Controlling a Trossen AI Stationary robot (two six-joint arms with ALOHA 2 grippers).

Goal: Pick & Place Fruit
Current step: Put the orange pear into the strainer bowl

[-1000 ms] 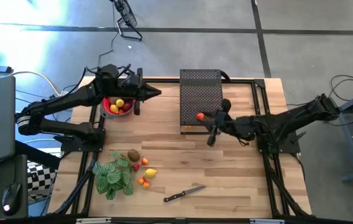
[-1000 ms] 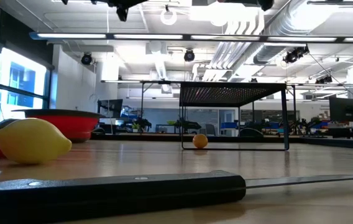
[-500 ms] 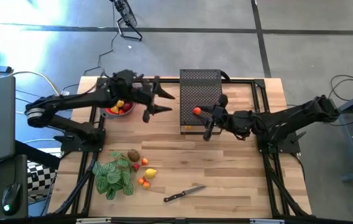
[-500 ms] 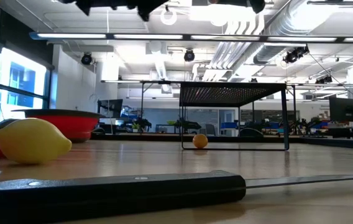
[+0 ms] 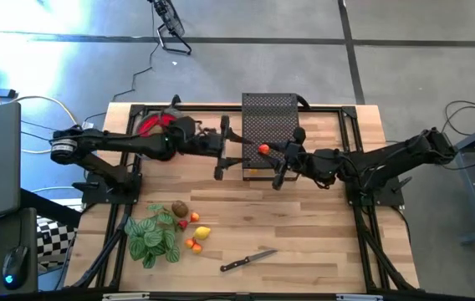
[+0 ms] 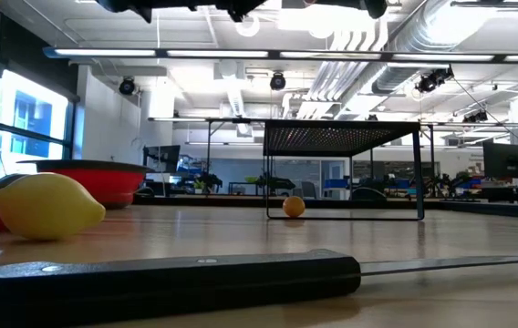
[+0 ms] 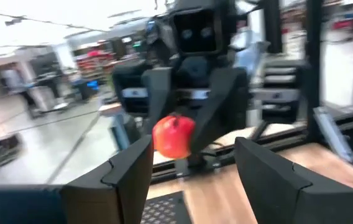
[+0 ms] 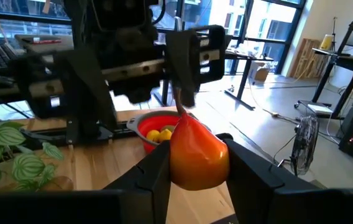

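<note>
The right gripper [image 5: 273, 155] holds a small red fruit [image 5: 264, 150] above the table [image 5: 304, 234], by the black rack [image 5: 269, 113], fingers [image 8: 155, 171] pinching it low on both flanks. The left gripper [image 5: 222, 153] faces it close by, fingers [image 7: 130, 171] part open and empty. The fruit looks light, smooth, rounded (likely slippery), probably stiff; a handover wants a grip across its free upper half.

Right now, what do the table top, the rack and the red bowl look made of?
Table: pale wood planks, visible grain, matte. Rack: dark perforated metal mesh on thin legs, probably steel. Bowl: smooth glossy red, likely plastic, though ceramic is possible.
</note>
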